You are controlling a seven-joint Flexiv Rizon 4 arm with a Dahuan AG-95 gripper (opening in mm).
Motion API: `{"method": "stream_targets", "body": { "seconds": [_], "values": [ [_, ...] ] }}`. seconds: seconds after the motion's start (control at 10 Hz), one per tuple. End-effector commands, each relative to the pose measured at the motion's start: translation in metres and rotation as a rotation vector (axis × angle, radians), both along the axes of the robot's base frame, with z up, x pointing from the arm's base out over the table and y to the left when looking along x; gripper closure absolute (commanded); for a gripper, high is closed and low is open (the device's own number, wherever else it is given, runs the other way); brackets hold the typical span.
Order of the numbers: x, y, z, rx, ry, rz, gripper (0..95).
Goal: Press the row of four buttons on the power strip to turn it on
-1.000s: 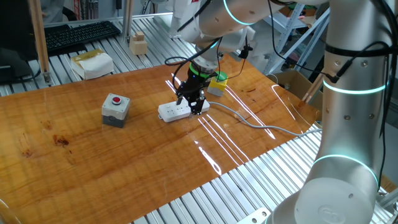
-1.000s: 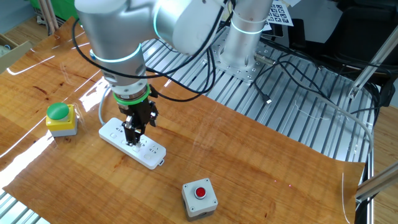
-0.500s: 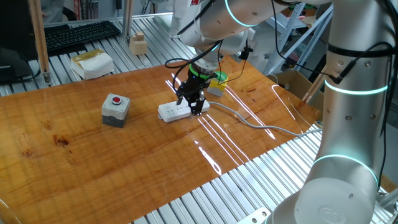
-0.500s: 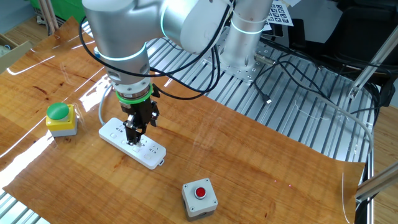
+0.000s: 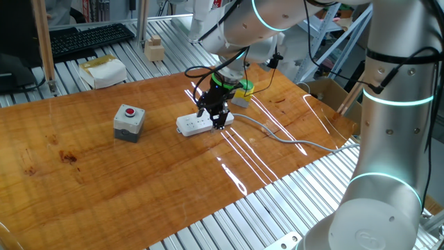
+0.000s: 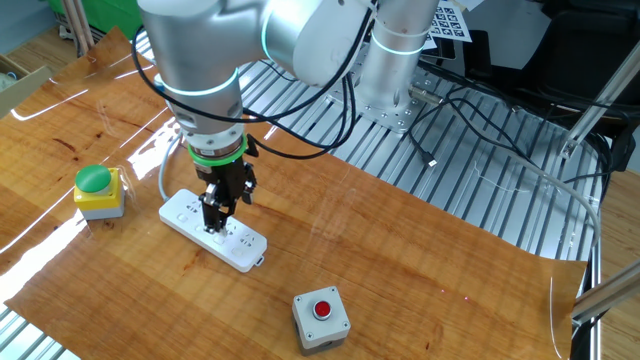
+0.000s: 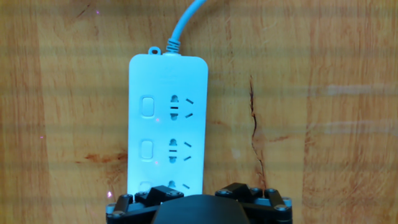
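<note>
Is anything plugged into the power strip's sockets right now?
Empty as far as seen: in the hand view the power strip shows bare sockets; the gripper hides the strip's end beneath it.

Light: bright and even across the table (image 5: 104, 173); overhead source
Glare: white streaks lay on the wood just beyond the gripper (image 5: 214, 119)
Shadow: faint under the claw
Focus: hand view sharp on the power strip (image 7: 166, 93); its black housing blurred

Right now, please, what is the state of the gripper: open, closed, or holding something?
Gripper: open, holding nothing; it stands over the power strip, at its row of buttons.
</note>
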State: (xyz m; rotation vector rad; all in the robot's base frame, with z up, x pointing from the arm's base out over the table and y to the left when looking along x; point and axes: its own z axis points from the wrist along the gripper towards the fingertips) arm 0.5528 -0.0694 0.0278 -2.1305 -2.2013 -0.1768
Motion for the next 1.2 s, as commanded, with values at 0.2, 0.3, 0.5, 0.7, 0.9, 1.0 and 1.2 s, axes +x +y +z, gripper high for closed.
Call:
{"method": "stream_targets", "body": {
  "seconds": [0.2, 0.3, 0.5, 0.7, 0.9, 1.0, 1.2],
  "values": [
    [0.001, -0.0004, -0.0008, -0.001, -0.009, -0.004, 19.0],
    [0.0012, -0.0003, -0.0013, -0.003, -0.01, -0.005, 19.0],
    [0.0014, -0.0002, -0.0018, -0.003, -0.009, -0.006, 19.0],
    [0.002, -0.0002, -0.0019, -0.005, -0.01, -0.007, 19.0],
    [0.0031, -0.0001, -0.0011, -0.007, -0.01, -0.009, 19.0],
    [0.0033, 0.0, -0.001, -0.007, -0.01, -0.011, 19.0],
    [0.0038, 0.0001, -0.0008, -0.006, -0.01, -0.012, 19.0]
  ]
}}
